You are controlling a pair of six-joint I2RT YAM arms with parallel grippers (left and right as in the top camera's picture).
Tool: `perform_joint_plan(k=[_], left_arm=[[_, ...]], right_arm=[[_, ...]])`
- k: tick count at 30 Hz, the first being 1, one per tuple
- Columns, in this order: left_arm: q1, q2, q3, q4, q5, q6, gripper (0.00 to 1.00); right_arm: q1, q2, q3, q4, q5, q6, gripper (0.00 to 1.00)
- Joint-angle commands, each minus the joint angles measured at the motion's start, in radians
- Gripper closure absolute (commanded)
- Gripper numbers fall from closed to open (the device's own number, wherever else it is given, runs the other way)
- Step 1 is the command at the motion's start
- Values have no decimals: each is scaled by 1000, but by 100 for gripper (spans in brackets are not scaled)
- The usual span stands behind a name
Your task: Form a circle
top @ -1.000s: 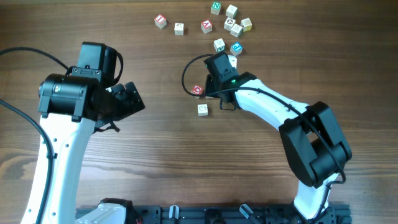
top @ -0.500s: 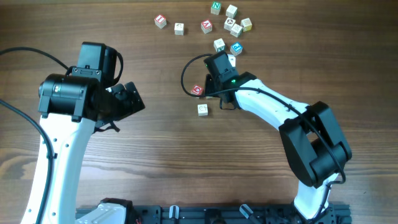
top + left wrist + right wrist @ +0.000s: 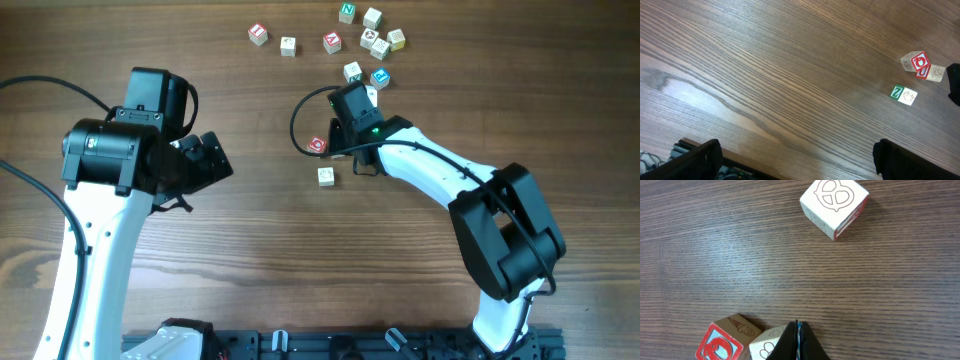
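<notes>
The circle shows only as a small cluster of letter cubes. A red-faced cube (image 3: 317, 145) (image 3: 722, 342) lies against a pale cube (image 3: 765, 345) that the right arm hides from above. A third pale cube (image 3: 326, 176) (image 3: 834, 207) lies apart, nearer the front. My right gripper (image 3: 796, 329) (image 3: 338, 146) is shut with nothing held, its tip against the pale cube's side. The left wrist view shows the same red-faced cube (image 3: 920, 62) and the third cube (image 3: 903, 94), green-faced from this side, at far right. My left gripper (image 3: 805, 162) (image 3: 212, 160) hangs open over bare wood, well left of them.
A loose scatter of red, green, teal and pale lettered cubes (image 3: 372, 42) lies along the table's far edge, with a red one (image 3: 258, 33) furthest left. A black cable (image 3: 300, 115) loops beside the right wrist. The arms' base rail (image 3: 330, 345) runs along the near edge.
</notes>
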Motion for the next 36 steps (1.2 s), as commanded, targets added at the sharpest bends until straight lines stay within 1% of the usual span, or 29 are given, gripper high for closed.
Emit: perform_joint_plan(k=[1, 7, 9, 14, 19, 30, 36], left_arm=[[0, -6, 3, -1, -17, -17, 0], [0, -6, 3, -1, -17, -17, 0], [0, -6, 3, -1, -17, -17, 0], [0, -6, 3, -1, -17, -17, 0], [0, -6, 3, -1, -17, -17, 0], [0, -6, 3, -1, -17, -17, 0], [0, -6, 3, -1, -17, -17, 0]], right_arm=[[2, 13, -8, 6, -23, -25, 95], [2, 13, -8, 9, -26, -34, 95], [1, 13, -8, 7, -1, -4, 95], [-10, 12, -8, 66, 11, -11, 96], [-30, 12, -8, 27, 24, 69, 95], [-32, 28, -9, 10, -8, 57, 95], [-31, 34, -9, 21, -35, 16, 95]])
